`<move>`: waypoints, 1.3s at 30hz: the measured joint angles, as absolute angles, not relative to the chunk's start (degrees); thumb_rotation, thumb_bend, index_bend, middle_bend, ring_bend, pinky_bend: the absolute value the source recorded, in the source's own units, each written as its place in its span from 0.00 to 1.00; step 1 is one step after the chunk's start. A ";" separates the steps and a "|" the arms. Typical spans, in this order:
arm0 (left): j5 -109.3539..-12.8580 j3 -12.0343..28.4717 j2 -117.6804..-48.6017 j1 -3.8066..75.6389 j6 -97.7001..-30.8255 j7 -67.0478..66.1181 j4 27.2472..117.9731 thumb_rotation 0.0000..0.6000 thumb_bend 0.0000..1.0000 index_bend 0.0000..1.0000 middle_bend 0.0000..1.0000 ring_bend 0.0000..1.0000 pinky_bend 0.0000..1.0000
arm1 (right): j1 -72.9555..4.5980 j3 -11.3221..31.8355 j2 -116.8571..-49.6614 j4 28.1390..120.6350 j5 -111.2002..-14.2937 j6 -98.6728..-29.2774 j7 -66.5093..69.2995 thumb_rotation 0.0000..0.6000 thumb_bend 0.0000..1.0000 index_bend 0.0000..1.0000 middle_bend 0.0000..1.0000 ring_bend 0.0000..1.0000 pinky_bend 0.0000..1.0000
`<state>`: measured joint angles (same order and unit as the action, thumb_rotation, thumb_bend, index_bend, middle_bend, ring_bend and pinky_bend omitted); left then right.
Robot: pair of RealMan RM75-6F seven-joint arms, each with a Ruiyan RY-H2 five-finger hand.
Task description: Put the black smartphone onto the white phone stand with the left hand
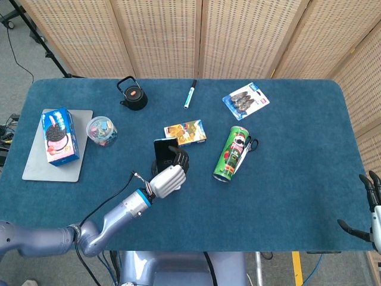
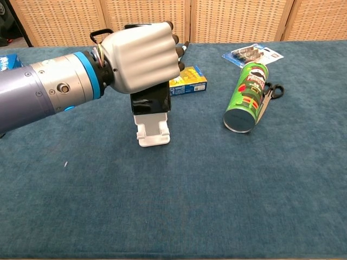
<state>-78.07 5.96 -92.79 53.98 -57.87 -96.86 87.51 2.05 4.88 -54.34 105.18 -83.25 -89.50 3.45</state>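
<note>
— One step is in hand: the left hand is closed around the middle of the black phone, holding it upright against the back of the white stand

— Is the phone seated yet?

— I cannot tell for sure. In the chest view its lower edge sits above the stand's front lip, with the white cradle showing below it. My guess is the next move is to ease it down until it rests in the lip, then spread the fingers and lift away without tipping the stand

— And the other hand?

— The right hand hangs off the counter edge at about 4 o'clock, fingers apart, holding nothing

— What is around the stand?

— The yellow and blue box lies just behind it at 12 o'clock. The green chip can lies on its side at 3 o'clock with scissors beside it. Further out, a marker at 12, a black kettle at 11, a tub of clips and a cookie box at 9

— Anything in the way?

— Only the box behind looks close enough to catch the fingers
</note>
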 measured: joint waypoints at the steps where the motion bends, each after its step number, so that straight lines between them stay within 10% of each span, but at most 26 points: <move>1: -77.69 5.78 -92.94 53.93 -58.02 -97.99 87.64 1.00 0.15 0.67 0.54 0.38 0.43 | 2.07 4.87 -54.29 105.19 -83.28 -89.53 3.58 1.00 0.00 0.00 0.00 0.00 0.00; 39: -82.97 -0.51 -102.48 52.11 -64.98 -102.72 77.74 1.00 0.15 0.67 0.54 0.38 0.43 | 2.23 4.80 -53.46 105.64 -83.54 -89.73 5.12 1.00 0.00 0.00 0.00 0.00 0.00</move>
